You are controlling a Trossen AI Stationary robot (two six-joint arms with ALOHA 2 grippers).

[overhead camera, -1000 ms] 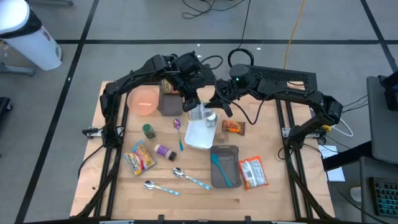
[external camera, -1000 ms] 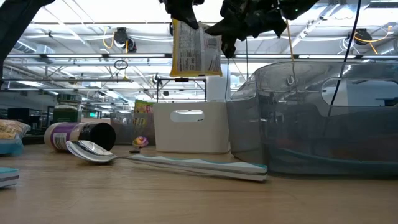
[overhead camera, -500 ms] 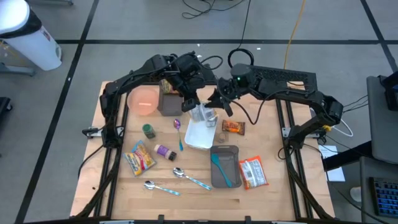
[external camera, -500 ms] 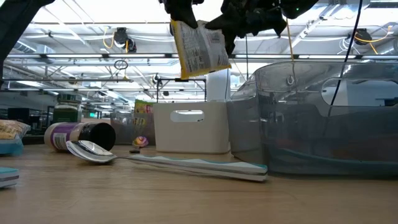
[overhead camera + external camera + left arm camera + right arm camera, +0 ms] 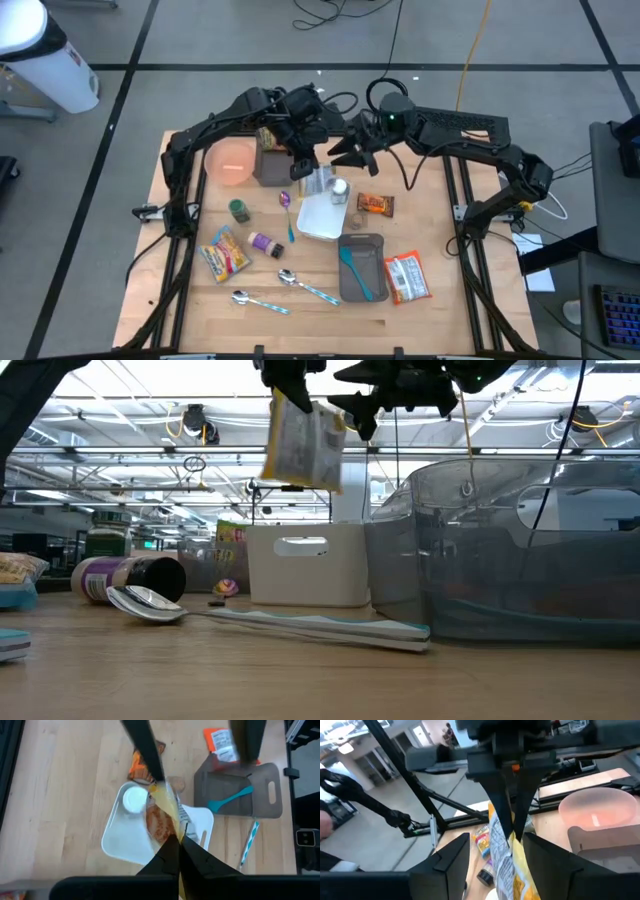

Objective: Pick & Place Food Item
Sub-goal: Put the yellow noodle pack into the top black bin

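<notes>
Releasing the snack packet (image 5: 300, 440), the right gripper (image 5: 345, 152) is spreading its fingers wide; the left gripper (image 5: 301, 167) is pinching it, seemingly above the white tray (image 5: 318, 222).

We are seeing: yellow printed food packet (image 5: 300, 442) | round translucent pink bowl (image 5: 233, 160) | white rectangular tray (image 5: 322, 215) | teal spatula (image 5: 355, 270)

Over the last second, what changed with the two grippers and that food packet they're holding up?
The right gripper let go of the yellow printed food packet, opened and drew back. The packet swung, hanging from the left gripper alone, shut on its top edge, above the white rectangular tray. The spoons, jars and other packets on the wooden table stayed put.
</notes>
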